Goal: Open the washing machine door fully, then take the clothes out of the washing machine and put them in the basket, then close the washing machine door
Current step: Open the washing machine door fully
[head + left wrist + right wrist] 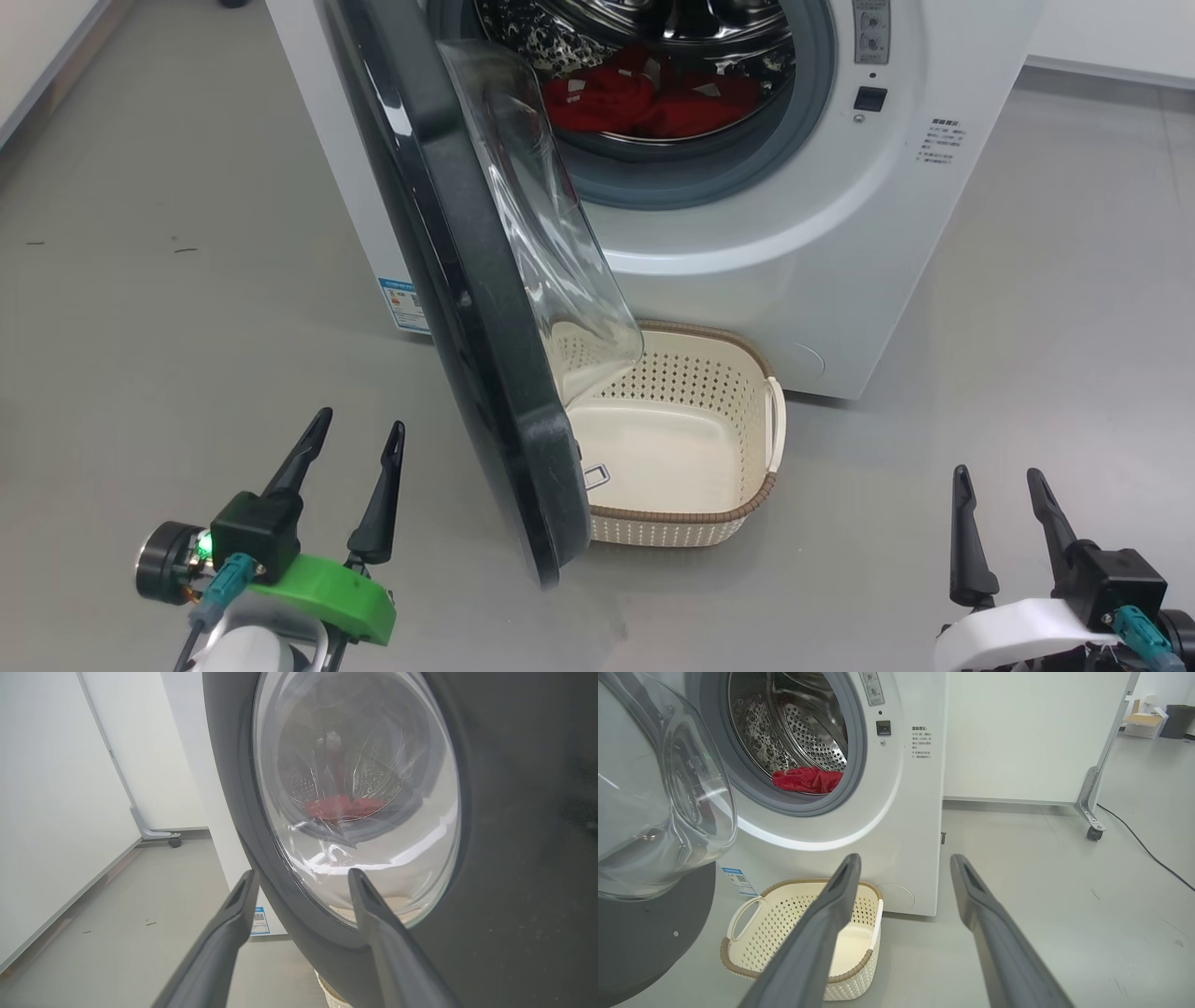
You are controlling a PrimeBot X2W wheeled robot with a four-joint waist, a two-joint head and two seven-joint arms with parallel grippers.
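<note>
Grippers: left gripper (362, 420) has both long dark fingers spread apart with nothing between them; right gripper (996, 471) is spread just as wide, nothing held; both hang over bare grey floor (140, 327).
Door: large round washing machine door with glossy black rim (448, 280) stands part-open and edge-on, just right of the left gripper and a bit ahead of it. Head view shows a gap between them. Left wrist view has the door's outer face close in front of the fingertips; contact can't be told there.
Glass: bulging clear glass bowl (532, 215) sticks out of the door's far side from the left gripper, overhanging the basket's left end.
Basket: small cream perforated plastic basket with brown woven-look rim (756, 495) sits on the floor ahead and left of the right gripper, behind the door as seen from the left gripper, just in front of the machine. One white side handle (775, 425) faces the right gripper's side.
Sticker: small blue label sticker (403, 303) sits low on the machine, ahead of the left gripper.
Machine: big white front-loading washing machine (794, 261) stands beyond the basket, ahead of both grippers, with grey rubber seal (709, 168) around the steel perforated drum (803, 728).
Clothes: bright red garment (653, 103) lies at the drum bottom, well apart from both grippers, ahead and left of the right one.
Far: white partition panel on a castor foot (1092, 830) stands right of the machine, with a black cable (1148, 854) on the floor.
</note>
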